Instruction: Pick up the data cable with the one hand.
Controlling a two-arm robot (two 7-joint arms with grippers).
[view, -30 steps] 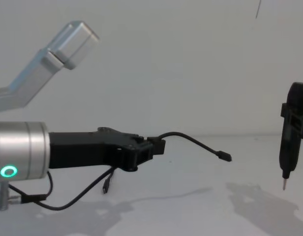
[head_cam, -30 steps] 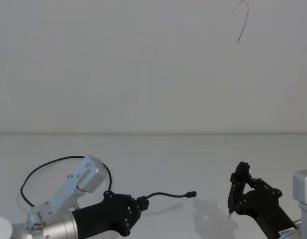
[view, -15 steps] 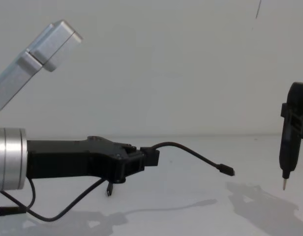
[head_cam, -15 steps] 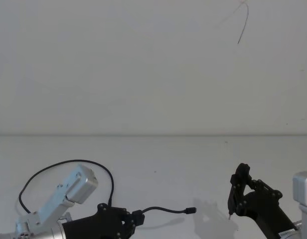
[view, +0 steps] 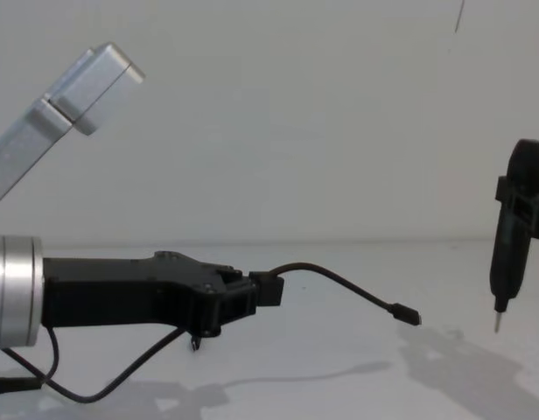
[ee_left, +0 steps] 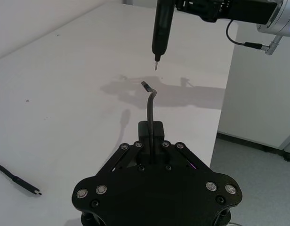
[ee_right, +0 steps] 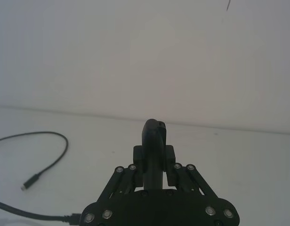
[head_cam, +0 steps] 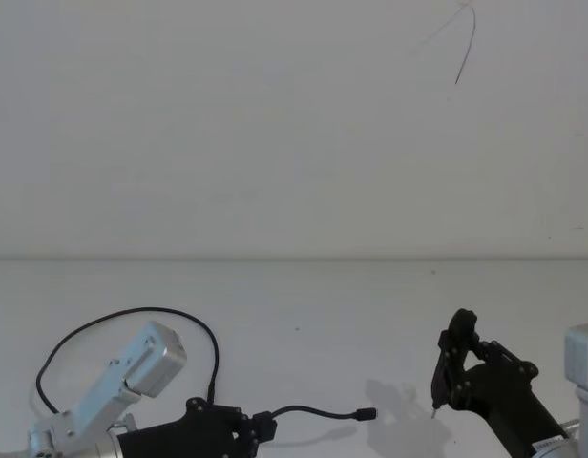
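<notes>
The data cable is a thin black cord that loops over the white table behind my left arm. My left gripper, black and angular on a silver arm, is shut on the cable a short way from one plug. That plug sticks out to the right, above the table, with a shadow under it. In the left wrist view the cord runs forward from between the closed fingers. My right gripper hovers at the right, shut on a narrow black tool with a metal tip pointing down.
The white table runs back to a plain pale wall. A thin dark strand hangs on the wall at the upper right. In the left wrist view a white cabinet stands beyond the table's edge.
My left gripper has drawn back toward my body and lower, carrying the cable's end along. The free plug has sunk a little. The right gripper has shifted slightly left.
</notes>
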